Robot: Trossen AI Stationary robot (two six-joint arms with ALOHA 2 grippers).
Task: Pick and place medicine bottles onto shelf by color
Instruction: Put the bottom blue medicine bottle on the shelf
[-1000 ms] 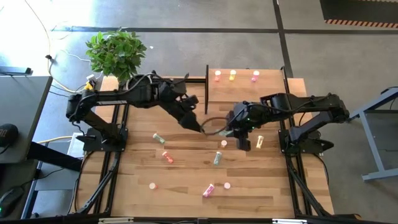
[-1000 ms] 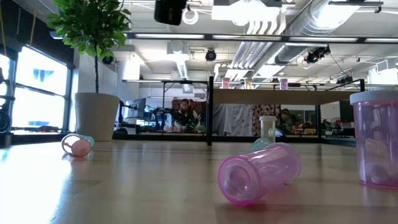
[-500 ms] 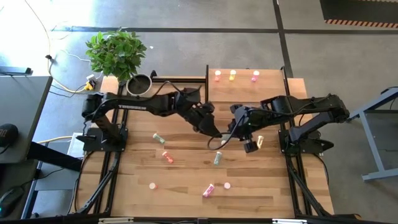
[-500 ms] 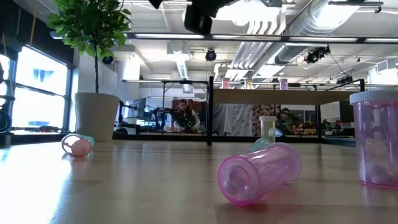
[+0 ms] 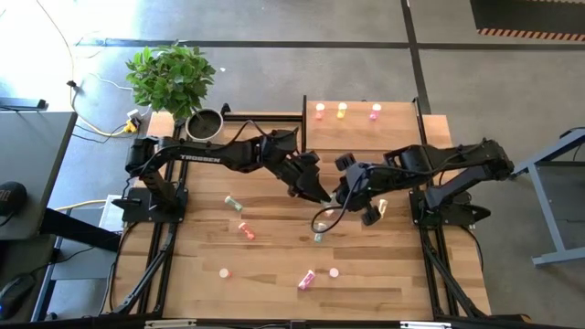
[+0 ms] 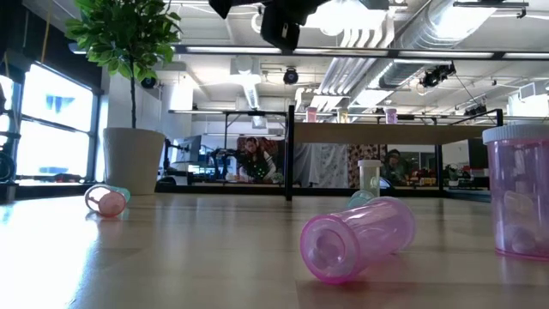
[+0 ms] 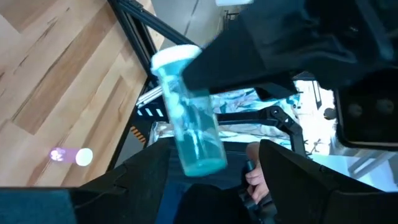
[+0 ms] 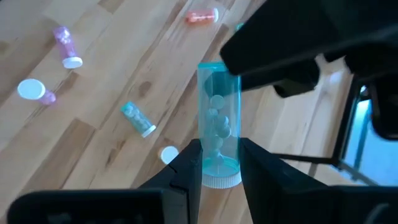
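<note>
Right jaws clamp teal bottle [image 8: 218, 140] | left jaws spread, just beside

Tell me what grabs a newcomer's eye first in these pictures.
The two grippers meeting above the middle of the table: the right gripper is shut on a teal bottle, and the open left gripper faces it, fingers on either side of the bottle's far end. Next, three bottles lined up on the shelf at the table's far side, with more bottles scattered over the tabletop.
</note>
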